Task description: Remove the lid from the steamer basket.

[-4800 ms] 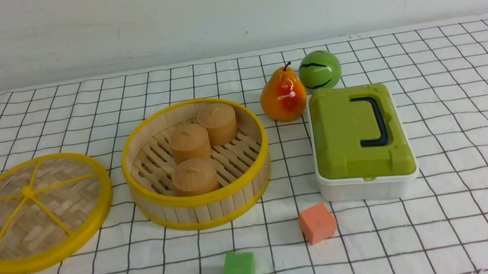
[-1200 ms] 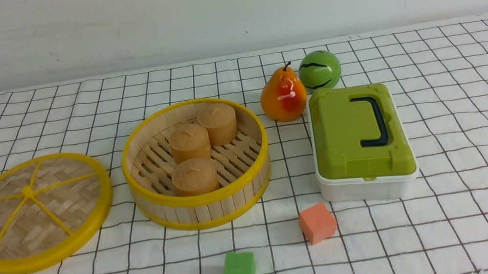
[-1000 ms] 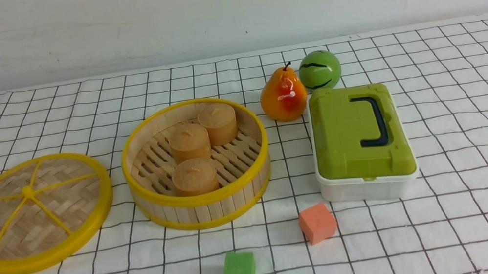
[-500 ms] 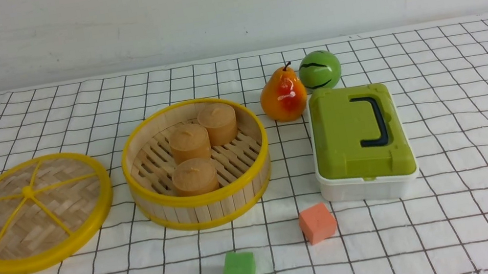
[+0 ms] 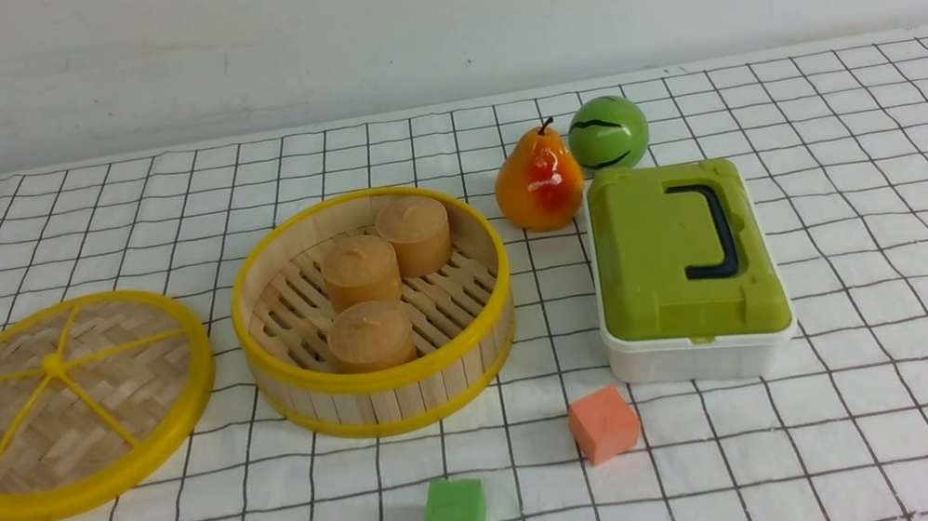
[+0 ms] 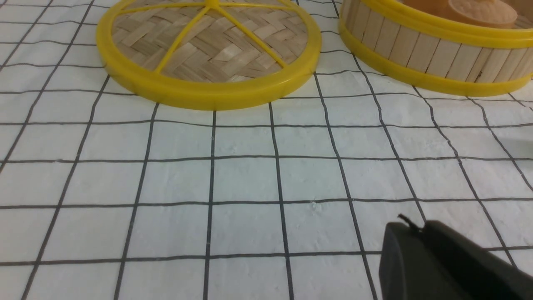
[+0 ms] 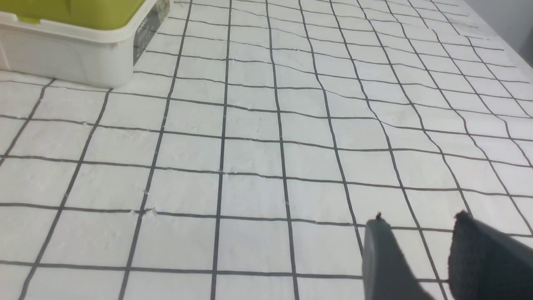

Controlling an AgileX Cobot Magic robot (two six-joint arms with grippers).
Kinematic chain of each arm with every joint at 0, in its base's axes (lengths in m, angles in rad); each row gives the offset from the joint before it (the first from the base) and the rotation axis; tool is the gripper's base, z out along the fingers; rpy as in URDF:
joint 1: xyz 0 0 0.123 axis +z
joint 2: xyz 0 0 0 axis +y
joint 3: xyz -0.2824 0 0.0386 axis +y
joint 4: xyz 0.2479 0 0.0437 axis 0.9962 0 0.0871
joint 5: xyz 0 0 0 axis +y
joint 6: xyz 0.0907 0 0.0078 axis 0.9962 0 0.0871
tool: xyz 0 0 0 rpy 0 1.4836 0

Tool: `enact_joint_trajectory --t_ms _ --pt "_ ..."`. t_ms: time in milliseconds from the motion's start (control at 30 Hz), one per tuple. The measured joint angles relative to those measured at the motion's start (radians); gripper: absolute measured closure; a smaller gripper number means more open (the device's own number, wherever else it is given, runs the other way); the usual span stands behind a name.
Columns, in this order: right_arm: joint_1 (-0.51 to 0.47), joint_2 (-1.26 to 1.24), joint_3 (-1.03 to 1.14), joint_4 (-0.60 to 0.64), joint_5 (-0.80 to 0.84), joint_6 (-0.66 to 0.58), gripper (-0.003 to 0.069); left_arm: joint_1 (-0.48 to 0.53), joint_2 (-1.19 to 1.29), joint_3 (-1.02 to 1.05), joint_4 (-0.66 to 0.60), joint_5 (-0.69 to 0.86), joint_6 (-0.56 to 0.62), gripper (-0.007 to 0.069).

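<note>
The lid, woven bamboo with a yellow rim and spokes, lies flat on the cloth to the left of the steamer basket, apart from it. The basket is uncovered and holds three brown buns. Both also show in the left wrist view: the lid and the basket wall. My left gripper is shut and empty, above bare cloth on the near side of the lid. My right gripper is open and empty over bare cloth. Neither gripper shows in the front view.
A white box with a green top stands right of the basket; its corner shows in the right wrist view. A pear and a green ball sit behind it. An orange cube and a green cube lie in front.
A dark part of my left arm that showed at the lower left corner 4.8 s ago has left the front view. Nothing on the table has moved.
</note>
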Motion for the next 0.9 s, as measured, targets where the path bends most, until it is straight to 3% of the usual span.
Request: enact_joint_trajectory --t_ms 900 --pt "0.0 0.0 0.0 0.0 0.0 0.0 0.0419 0.0 0.0 0.0 0.0 0.0 0.0 0.0549"
